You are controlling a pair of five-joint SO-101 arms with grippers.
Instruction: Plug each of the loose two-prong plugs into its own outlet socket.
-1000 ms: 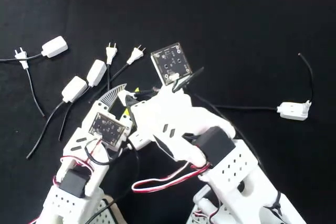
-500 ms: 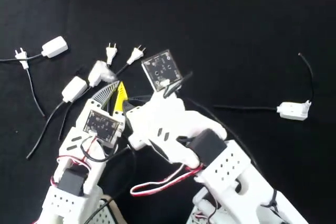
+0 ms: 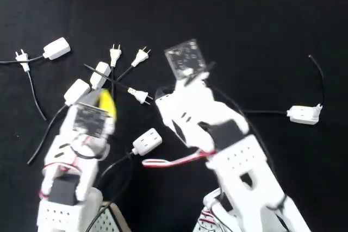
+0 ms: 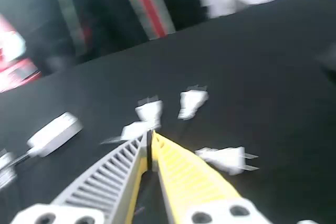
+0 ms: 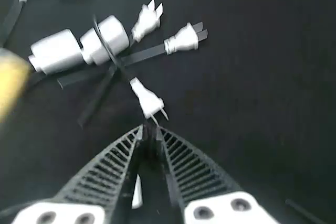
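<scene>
The right arm's black ribbed gripper [image 5: 150, 129] is clenched on nothing, its tips just short of the prongs of a small white two-prong plug [image 5: 146, 98] on a thin black cord. The left arm's grey-and-yellow gripper [image 4: 149, 139] is likewise pinched closed and empty, by the pair of white rounded socket blocks [image 3: 99, 74] at the left. The plug lies mid-table on the matte black cloth [image 3: 244, 31]. The closest free socket, a white rectangular block [image 3: 147, 140], sits nearer, between the two arms.

The step in hand looks like picking up that plug. To do it well, the right jaws must part first, then close across the flat sides of the moulded body, leaving the prongs bare and pointing outward. The plastic looks smooth and glossy, so a hold too far back on the taper may slip, and the limp cord will likely drag. The other gripper would best pin the light block — otherwise it may slide on the cloth as the thin metal prongs are pushed in.
</scene>
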